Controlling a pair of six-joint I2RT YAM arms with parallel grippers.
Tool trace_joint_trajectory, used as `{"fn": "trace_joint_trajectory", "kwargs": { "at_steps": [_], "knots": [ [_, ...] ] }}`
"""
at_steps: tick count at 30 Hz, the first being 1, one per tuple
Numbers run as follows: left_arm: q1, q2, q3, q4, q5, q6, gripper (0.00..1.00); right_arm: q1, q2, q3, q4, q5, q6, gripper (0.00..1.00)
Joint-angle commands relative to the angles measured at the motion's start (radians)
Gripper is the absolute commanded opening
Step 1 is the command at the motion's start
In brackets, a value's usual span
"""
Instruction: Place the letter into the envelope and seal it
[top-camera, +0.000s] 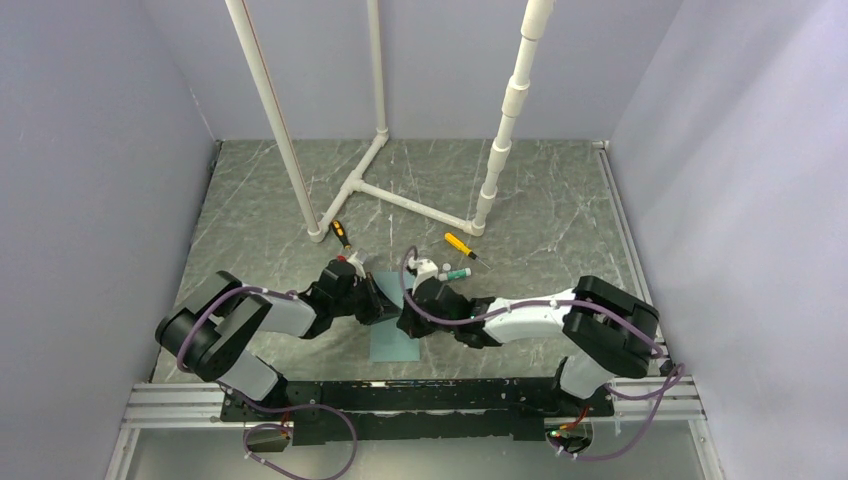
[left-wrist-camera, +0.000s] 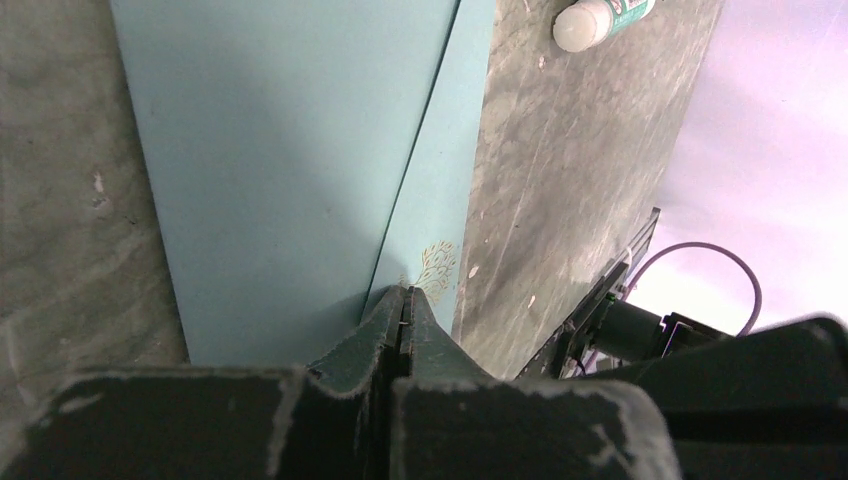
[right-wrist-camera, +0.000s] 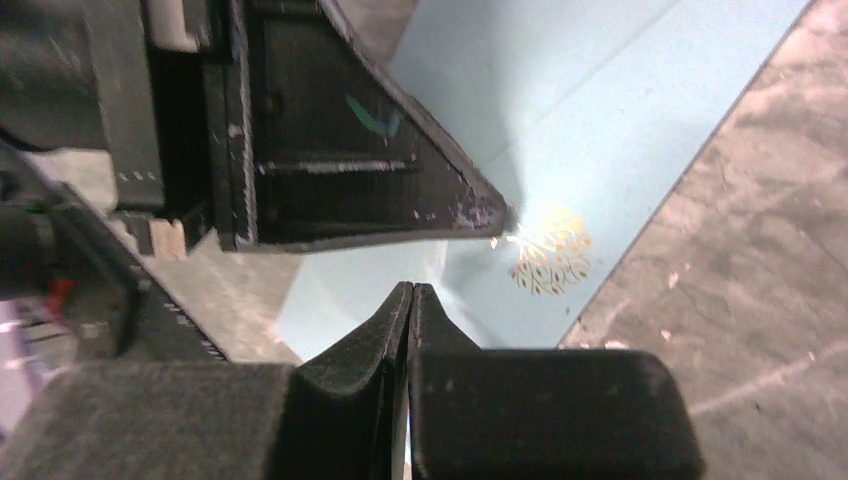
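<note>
I can read no words or numbers anywhere. In my left wrist view, the tube (left-wrist-camera: 600, 18) at one o'clock carries green print, cut off by the frame and illegible. The envelope (right-wrist-camera: 600, 110) bears only a gold leaf ornament (right-wrist-camera: 548, 255), at three o'clock in the right wrist view. A teal scrawl (right-wrist-camera: 372, 115) at eleven o'clock, on the left gripper (right-wrist-camera: 497, 215), spells nothing.

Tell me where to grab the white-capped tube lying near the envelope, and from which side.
Grip the white-capped tube at mid-body from straight above, fingers across its length: it lies on its side on the table, so only its round flanks are free. The right gripper looks nearer.
</note>
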Motion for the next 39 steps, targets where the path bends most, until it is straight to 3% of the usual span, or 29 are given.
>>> {"fn": "trace_joint_trajectory", "kwargs": {
  "at_steps": [1,7,18,25,31,39],
  "knots": [
    [-0.003,0.044,-0.043,-0.259,-0.128,0.095,0.03,0.079,-0.013,0.085,-0.233,0.319,-0.105,0.04],
    [-0.002,0.074,-0.058,-0.204,-0.111,0.074,0.02,0.136,0.073,0.174,-0.293,0.431,-0.142,0.10],
    [-0.002,0.103,-0.080,-0.150,-0.097,0.057,0.03,0.153,0.188,0.206,-0.266,0.369,-0.168,0.23],
    [-0.002,0.129,-0.084,-0.115,-0.085,0.054,0.03,0.198,0.153,0.178,-0.431,0.339,-0.126,0.08],
    [-0.002,0.151,-0.071,-0.107,-0.087,0.050,0.03,0.237,0.153,0.160,-0.461,0.221,-0.173,0.08],
    [-0.002,0.164,-0.082,-0.091,-0.091,0.038,0.02,0.250,0.157,0.153,-0.510,0.196,-0.142,0.02]
  ]
}}
